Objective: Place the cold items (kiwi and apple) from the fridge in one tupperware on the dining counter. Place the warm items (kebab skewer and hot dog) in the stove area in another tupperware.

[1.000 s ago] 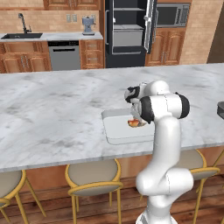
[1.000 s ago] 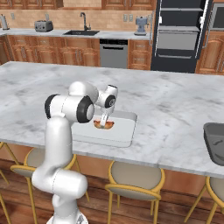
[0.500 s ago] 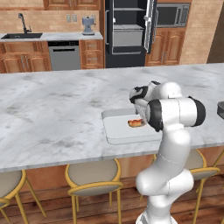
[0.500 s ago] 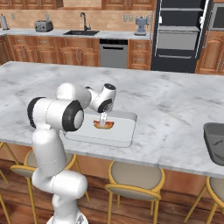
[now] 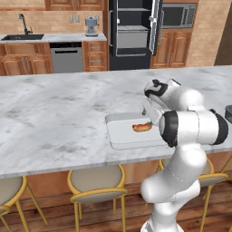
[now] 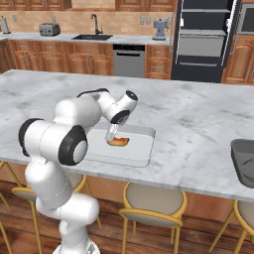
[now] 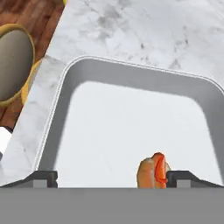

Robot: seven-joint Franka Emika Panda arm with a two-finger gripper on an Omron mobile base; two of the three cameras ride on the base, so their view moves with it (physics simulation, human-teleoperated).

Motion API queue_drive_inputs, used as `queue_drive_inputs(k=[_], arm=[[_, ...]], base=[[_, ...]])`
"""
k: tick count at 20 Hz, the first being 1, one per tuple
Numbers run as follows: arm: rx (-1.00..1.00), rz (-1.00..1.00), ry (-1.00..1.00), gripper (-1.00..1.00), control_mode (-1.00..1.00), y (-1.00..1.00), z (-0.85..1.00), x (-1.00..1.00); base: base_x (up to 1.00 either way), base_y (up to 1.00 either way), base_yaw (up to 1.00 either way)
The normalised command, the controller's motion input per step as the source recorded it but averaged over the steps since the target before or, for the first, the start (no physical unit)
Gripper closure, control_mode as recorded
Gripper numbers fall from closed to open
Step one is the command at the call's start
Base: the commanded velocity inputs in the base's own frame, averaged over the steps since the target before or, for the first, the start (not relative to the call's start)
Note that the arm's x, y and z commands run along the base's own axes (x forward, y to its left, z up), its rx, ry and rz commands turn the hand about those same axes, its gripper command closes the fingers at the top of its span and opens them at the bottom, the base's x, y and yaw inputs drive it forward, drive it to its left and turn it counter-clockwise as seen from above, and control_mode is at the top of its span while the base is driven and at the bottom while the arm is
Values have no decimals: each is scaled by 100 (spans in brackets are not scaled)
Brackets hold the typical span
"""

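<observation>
Where the marble dining counter (image 5: 54,113) meets its near edge, round stools (image 5: 96,185) with yellow frames stand below it on the wooden floor. On the counter, close to that near edge, sits a shallow white tupperware (image 5: 118,136), and the hot dog (image 5: 142,127) lies inside it on the bare bottom, near the middle. From the right base camera the hot dog (image 6: 118,142) shows just below the gripper (image 6: 112,133), which points down over the tupperware (image 6: 139,149). In the hand camera the gripper (image 7: 112,177) stands wide open, its two dark fingertips (image 7: 43,177) well apart and holding nothing; the hot dog (image 7: 154,171) lies between them, close to the right-hand tip, but whether it touches the tip cannot be told. The tupperware (image 7: 70,87) has a raised rim with rounded corners. Off to the tupperware's right on the same counter rests a dark grey container (image 6: 244,161), well apart from it. Beyond the counter, against the far wall, are a dishwasher (image 5: 66,57), a sink (image 5: 22,36) and a black fridge (image 5: 131,31) with its door open.
</observation>
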Motion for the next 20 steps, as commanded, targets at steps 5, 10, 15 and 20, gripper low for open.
queue_drive_inputs(k=[5, 10, 15, 20], arm=[[9, 0, 46, -100, -100, 0, 91, -14], [6, -14, 27, -100, -100, 9, 40, -46], [0, -42, 0, -100, -100, 19, 15, -85], [0, -44, 0, -100, -100, 24, 26, -77]], base=[[0, 0, 0], [0, 0, 0], [0, 0, 0], [0, 0, 0]])
